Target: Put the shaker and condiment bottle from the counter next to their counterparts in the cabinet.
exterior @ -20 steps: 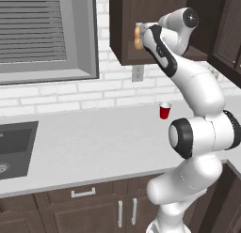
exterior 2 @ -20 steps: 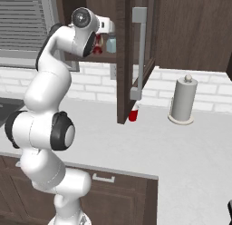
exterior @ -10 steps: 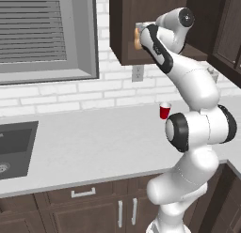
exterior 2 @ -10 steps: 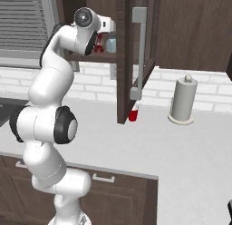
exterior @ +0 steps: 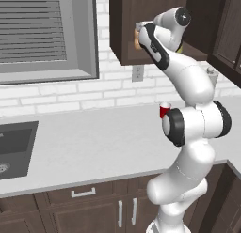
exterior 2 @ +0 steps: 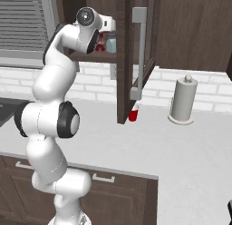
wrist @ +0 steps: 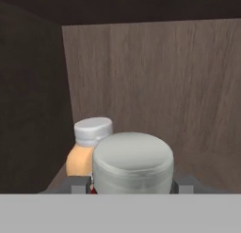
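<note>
Claw inside cabinet, clenched on condiment bottle, white cap just ahead of fingers. Orange counterpart bottle just beyond, to claw's left, near. Arm has pushed slightly deeper over past second. Judgement: placement imminent; shaker remains after.

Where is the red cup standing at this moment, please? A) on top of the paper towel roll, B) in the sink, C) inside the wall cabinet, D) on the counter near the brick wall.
D: the red cup stands on the pale counter close to the brick wall, below the cabinet.
</note>
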